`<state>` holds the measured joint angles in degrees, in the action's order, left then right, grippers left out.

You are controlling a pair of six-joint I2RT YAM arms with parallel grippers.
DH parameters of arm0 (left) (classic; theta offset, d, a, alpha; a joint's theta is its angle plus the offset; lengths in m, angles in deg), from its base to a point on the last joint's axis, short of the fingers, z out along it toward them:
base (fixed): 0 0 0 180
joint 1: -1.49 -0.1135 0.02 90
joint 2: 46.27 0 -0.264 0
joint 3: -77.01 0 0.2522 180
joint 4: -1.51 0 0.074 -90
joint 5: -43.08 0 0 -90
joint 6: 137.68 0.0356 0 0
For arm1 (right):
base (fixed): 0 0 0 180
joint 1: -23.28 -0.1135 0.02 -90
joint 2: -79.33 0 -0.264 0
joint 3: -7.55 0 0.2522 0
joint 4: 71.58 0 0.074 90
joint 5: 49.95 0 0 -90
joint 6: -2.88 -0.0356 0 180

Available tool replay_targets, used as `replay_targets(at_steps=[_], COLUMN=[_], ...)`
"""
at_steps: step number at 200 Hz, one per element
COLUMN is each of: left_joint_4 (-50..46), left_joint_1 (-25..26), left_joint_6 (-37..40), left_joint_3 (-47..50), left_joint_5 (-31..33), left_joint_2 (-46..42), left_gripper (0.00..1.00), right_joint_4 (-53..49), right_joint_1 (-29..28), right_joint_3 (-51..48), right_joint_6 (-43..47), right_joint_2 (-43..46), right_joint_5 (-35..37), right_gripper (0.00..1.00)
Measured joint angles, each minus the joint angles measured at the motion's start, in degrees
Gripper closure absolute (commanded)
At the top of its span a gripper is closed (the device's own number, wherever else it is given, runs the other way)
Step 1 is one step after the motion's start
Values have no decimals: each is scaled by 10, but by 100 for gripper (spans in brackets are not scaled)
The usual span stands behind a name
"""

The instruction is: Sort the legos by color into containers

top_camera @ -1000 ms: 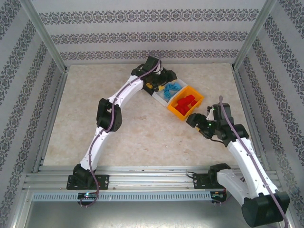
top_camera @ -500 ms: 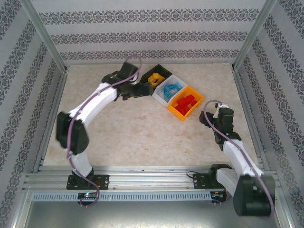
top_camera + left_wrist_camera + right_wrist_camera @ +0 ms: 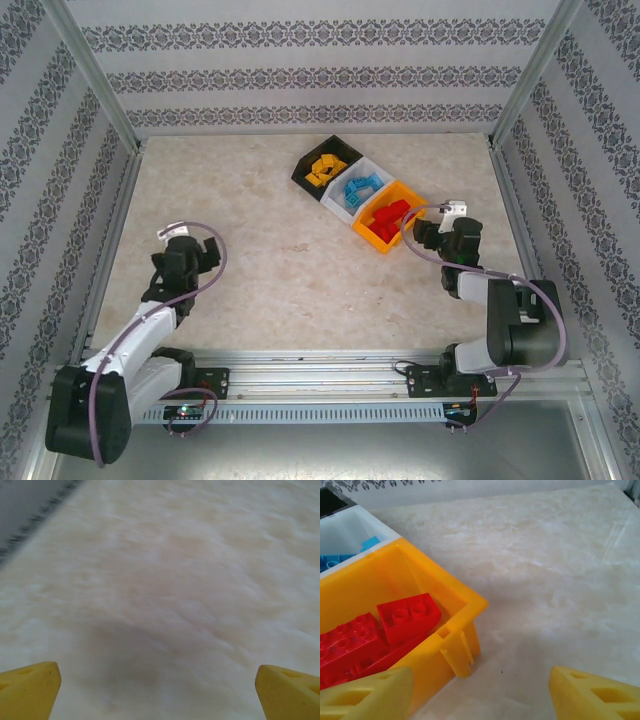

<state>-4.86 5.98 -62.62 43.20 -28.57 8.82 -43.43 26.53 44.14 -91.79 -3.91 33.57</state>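
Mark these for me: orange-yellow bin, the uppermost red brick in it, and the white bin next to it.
orange-yellow bin (image 3: 395, 575): right wrist view, bare inner wall.
red brick (image 3: 409, 616): right wrist view, studded top face.
white bin (image 3: 342, 535): right wrist view, inner wall above the blue bricks.

table (image 3: 165, 580) blurred, red legos (image 3: 407, 615) cropped

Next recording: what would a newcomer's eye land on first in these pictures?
A diagonal row of three bins stands at the far side of the table, right of centre. It has yellow bricks in the black bin, blue bricks in the white bin and red bricks in the orange-yellow bin. The left claw hangs open over bare table at the near left, and the right claw is open and empty beside the orange-yellow bin's corner.
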Motion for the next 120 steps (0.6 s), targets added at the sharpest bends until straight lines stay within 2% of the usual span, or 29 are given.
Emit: replay_targets(at_steps=[25, 28, 30, 33, 59, 87, 120], left_joint_4=[108, 121, 129, 142, 255, 322, 391], left_joint_1=[-36, -37, -39, -39, -44, -46, -46], left_joint_6=[37, 40, 42, 45, 67, 87, 116], left_joint_3=[23, 24, 25, 25, 21, -10, -24], left_joint_5=[-10, -12, -13, -17, -37, -72, -134], left_joint_2=[40, 50, 55, 65, 184, 301, 352], left_gripper=[0, 0, 0, 0, 0, 0, 0], right_joint_4=[29, 30, 31, 34, 48, 54, 56], right_joint_1=[-14, -16, -16, -16, -16, -19, -19], right_joint_3=[-2, -2, -2, -2, -2, -2, -2], right_joint_6=[15, 15, 16, 17, 21, 21, 21], right_joint_2=[-32, -33, -33, -33, -33, -33, -33], right_joint_5=[7, 9, 11, 11, 18, 18, 20], right_gripper=[22, 14, 5, 2, 2, 2, 2])
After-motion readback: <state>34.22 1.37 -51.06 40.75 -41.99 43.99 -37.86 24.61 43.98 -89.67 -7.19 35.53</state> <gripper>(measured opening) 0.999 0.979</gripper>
